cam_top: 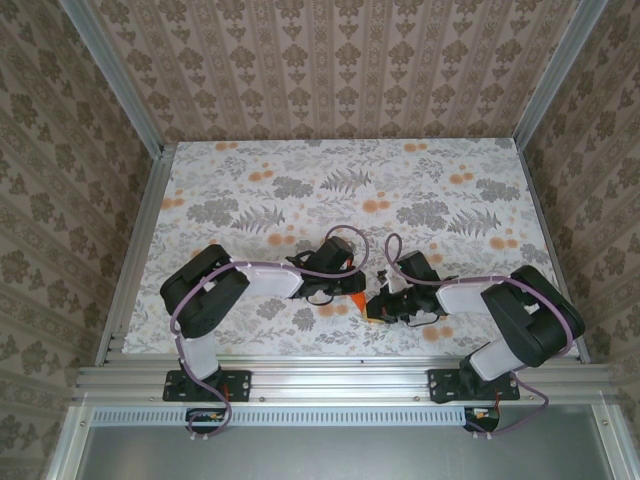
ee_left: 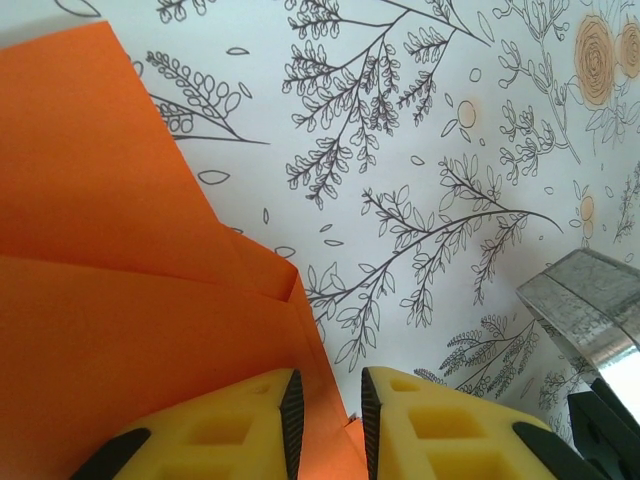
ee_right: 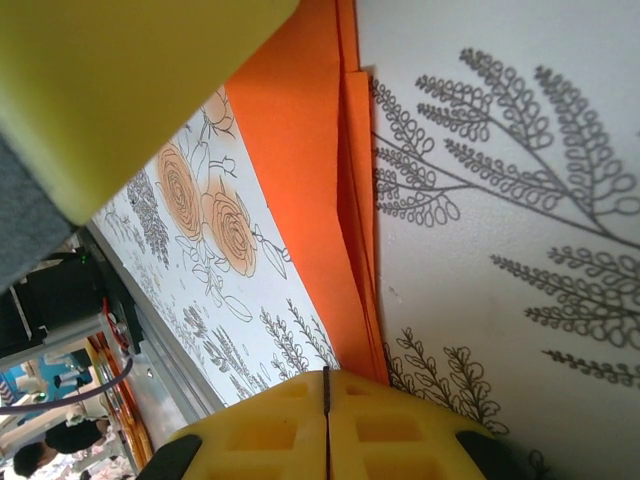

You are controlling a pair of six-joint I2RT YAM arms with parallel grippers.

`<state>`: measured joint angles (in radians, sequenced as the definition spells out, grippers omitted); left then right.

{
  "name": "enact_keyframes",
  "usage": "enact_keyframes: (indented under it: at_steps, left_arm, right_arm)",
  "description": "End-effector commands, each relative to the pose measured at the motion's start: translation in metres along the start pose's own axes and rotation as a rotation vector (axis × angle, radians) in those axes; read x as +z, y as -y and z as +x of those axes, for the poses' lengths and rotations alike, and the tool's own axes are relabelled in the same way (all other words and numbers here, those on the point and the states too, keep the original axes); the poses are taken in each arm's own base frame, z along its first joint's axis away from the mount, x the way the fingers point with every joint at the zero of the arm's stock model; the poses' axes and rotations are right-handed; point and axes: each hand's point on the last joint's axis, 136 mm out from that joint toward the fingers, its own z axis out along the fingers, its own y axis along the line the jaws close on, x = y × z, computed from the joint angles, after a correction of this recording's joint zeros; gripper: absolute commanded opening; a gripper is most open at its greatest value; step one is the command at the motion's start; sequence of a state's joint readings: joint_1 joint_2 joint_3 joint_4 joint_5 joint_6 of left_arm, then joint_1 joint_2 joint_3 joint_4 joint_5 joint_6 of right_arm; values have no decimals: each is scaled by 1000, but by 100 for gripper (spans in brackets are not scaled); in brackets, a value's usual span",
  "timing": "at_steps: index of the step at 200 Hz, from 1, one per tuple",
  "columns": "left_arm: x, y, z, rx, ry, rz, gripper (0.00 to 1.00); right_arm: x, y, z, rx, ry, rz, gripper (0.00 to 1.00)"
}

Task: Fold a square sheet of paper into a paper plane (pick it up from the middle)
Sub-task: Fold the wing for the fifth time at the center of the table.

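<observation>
Paper (ee_left: 120, 300) edge runs inside the narrowly spread left gripper (ee_left: 330, 405). Right gripper (ee_right: 326, 385), pressed together, has it just at 12 o'clock.

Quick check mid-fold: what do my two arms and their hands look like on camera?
The left arm and right arm are black with white link covers, and a purple cable runs along each. The left hand and right hand have blocky yellow fingers with rectangular recesses; the left's show black inner pads.
</observation>
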<state>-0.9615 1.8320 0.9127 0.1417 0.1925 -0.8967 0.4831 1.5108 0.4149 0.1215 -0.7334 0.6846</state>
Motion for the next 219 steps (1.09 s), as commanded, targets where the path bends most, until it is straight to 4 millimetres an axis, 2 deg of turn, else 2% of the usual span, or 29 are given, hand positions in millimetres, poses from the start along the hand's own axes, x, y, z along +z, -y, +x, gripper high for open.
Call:
enact_keyframes:
  at_steps: [1, 28, 32, 45, 65, 82, 116, 127, 143, 164, 184, 198, 219]
  left_arm:
    - [5, -20, 8, -16, -31, -72, 26]
    - [3, -16, 6, 4, -28, -60, 26]
    - [3, -15, 5, 7, -26, -58, 26]
    - [2, -13, 3, 19, -23, -55, 26]
    - [3, -9, 1, 32, -17, -40, 26]
    - [5, -4, -2, 45, -18, -27, 26]
    - [5, 1, -6, 56, -17, -14, 26]
    - [5, 1, -6, 59, -20, -12, 26]
    - [3, 3, -7, 62, -19, -6, 27]
    - [-2, 5, -9, 69, -14, 4, 28]
    - [-16, 10, -21, 80, 23, 23, 30]
    - [-32, 15, -33, 87, 63, 46, 36]
    - [-59, 32, -50, 116, 113, 120, 41]
  right_arm:
    - [3, 43, 34, 104, -80, 200, 8]
    - [-13, 27, 21, 39, -2, 207, 7]
    - [-19, 19, 15, 4, 38, 200, 7]
    - [-30, 13, 0, -56, 129, 221, 7]
    - [-38, -4, -19, -120, 223, 198, 8]
    - [-35, -22, -31, -156, 251, 145, 8]
    - [-17, -32, -39, -123, 196, 76, 8]
    - [-6, -26, -39, -91, 172, 62, 8]
    - [0, -11, -37, -54, 148, 116, 8]
    - [1, 26, -23, -14, 96, 267, 7]
    - [2, 54, -4, 19, 43, 353, 6]
    - [3, 62, 4, 36, 28, 364, 6]
    - [6, 62, 4, 47, 28, 346, 5]
